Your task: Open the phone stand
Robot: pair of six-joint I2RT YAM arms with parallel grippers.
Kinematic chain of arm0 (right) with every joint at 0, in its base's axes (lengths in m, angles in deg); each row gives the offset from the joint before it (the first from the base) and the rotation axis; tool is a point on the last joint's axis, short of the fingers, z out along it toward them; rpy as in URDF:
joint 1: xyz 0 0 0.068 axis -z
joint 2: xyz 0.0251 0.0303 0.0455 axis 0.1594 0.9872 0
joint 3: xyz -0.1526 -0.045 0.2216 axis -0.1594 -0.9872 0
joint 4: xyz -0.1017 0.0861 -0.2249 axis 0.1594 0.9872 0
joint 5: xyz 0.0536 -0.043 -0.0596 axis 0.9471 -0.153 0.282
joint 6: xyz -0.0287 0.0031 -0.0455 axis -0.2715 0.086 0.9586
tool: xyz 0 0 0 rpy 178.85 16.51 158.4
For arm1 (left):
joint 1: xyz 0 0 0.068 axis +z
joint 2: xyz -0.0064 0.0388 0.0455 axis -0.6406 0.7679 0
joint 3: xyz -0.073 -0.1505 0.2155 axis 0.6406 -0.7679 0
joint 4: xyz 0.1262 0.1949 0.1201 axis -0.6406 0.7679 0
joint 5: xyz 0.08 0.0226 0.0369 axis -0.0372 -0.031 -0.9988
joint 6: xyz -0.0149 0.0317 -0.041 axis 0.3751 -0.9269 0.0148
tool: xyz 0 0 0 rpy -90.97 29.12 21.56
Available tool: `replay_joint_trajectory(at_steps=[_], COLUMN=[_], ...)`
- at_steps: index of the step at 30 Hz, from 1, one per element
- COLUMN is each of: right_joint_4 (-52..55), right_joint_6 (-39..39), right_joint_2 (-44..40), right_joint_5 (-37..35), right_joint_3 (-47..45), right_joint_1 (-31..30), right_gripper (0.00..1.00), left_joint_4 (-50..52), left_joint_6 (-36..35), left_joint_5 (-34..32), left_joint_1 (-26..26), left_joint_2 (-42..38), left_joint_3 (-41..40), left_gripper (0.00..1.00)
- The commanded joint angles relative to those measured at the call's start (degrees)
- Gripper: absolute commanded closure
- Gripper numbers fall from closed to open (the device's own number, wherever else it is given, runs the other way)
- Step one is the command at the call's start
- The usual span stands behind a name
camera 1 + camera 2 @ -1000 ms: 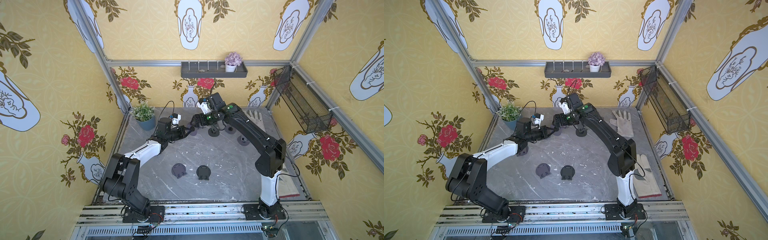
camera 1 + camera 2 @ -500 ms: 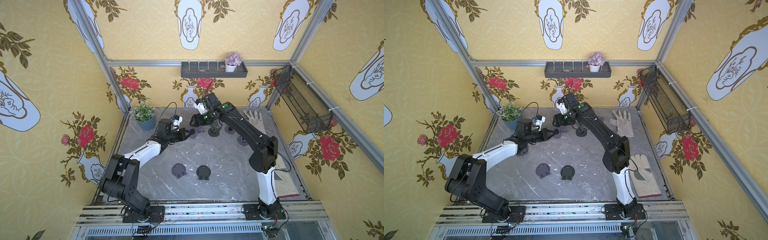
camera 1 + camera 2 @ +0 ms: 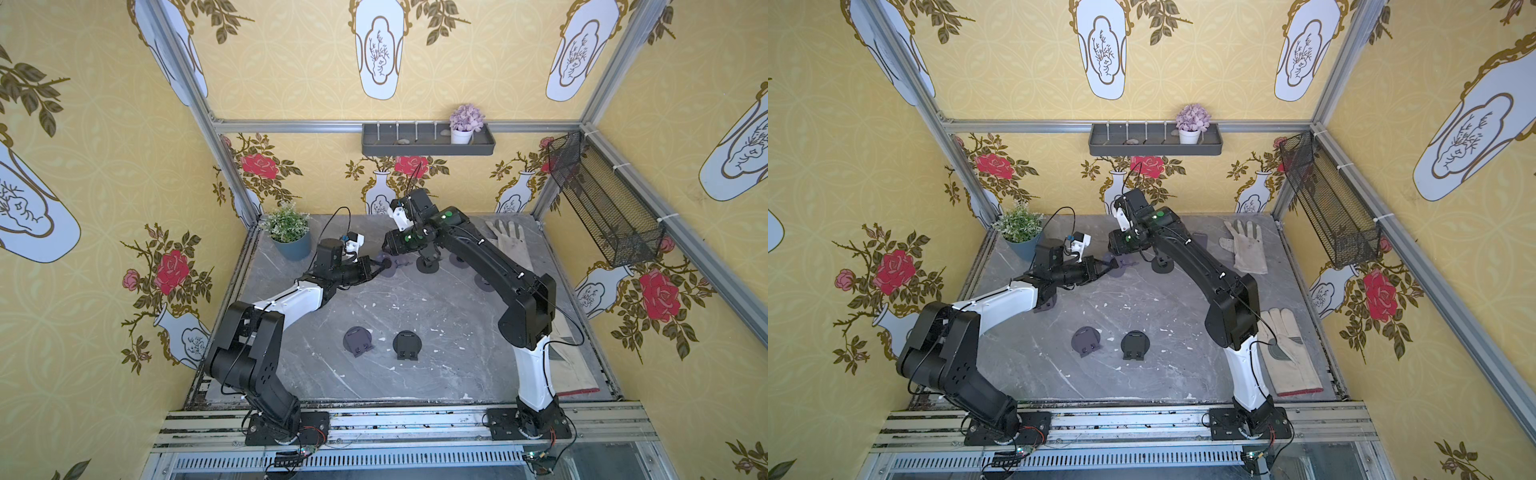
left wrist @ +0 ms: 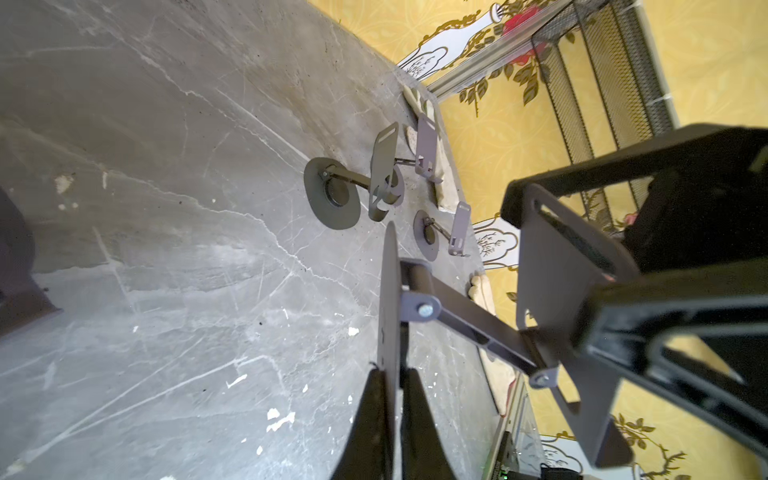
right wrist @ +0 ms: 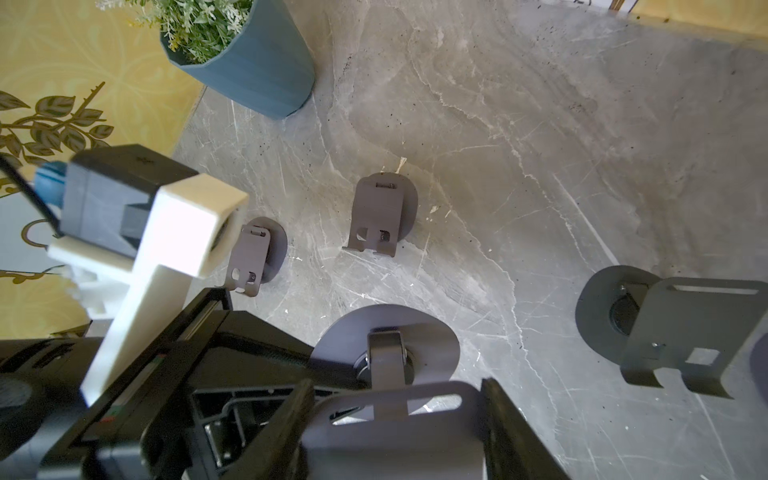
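Two pincers hold one phone stand point(image 3: 392, 263) over the rear tabletop point(image 3: 415, 299); both top views show it only small. Left wrist view: left pincer point(image 4: 390, 376) clamped on the disc base point(image 4: 390, 299) edge. Right wrist view: right pincer point(image 5: 397, 386) closed across the cradle plate point(image 5: 395, 440), narrower than a second ago; left grip unchanged.
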Motion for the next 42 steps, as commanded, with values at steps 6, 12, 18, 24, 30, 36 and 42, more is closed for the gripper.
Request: replay_joint_trajectory(at_steps=[6,12,18,24,30,36,42], right_joint_4=[-0.6,-1.3,-2.0,-2.3,-2.0,-1.4,0.0], right_joint_6=[-1.3,-1.8,-2.3,-2.4,-2.3,-2.4,-2.7], right_joint_2=[-6.9,-9.3,-10.2,-9.4,-7.8,-5.6,-4.0], right_joint_5=[-6.6,-7.5,-7.2,-6.7,-6.1,-6.1,-8.2], right_joint_3=[-6.6,-9.9,-12.4,-11.9,-10.1,-7.2,-4.8], right_joint_1=[-1.3,-2.0,-2.2,-2.3,-2.2,-1.5,0.0], right_gripper=[0.51,0.52,0.52,0.52,0.51,0.51,0.52], left_joint_4=[-3.2,-6.6,-8.0,-7.1,-6.8,-6.4,-0.9], left_joint_6=[17.0,22.0,22.7,20.8,17.6,13.3,7.0], left_joint_5=[-12.3,-14.1,-13.0,-12.4,-7.8,0.1,3.1], left_joint_1=[4.3,5.4,5.4,5.3,5.2,4.3,3.2], left_joint_2=[0.5,0.3,1.4,0.7,1.6,3.5,1.6], left_joint_3=[-4.9,-6.1,-5.2,-4.5,-2.6,-0.1,1.8], left_gripper=[1.00,1.00,1.00,1.00,1.00,0.83,0.25])
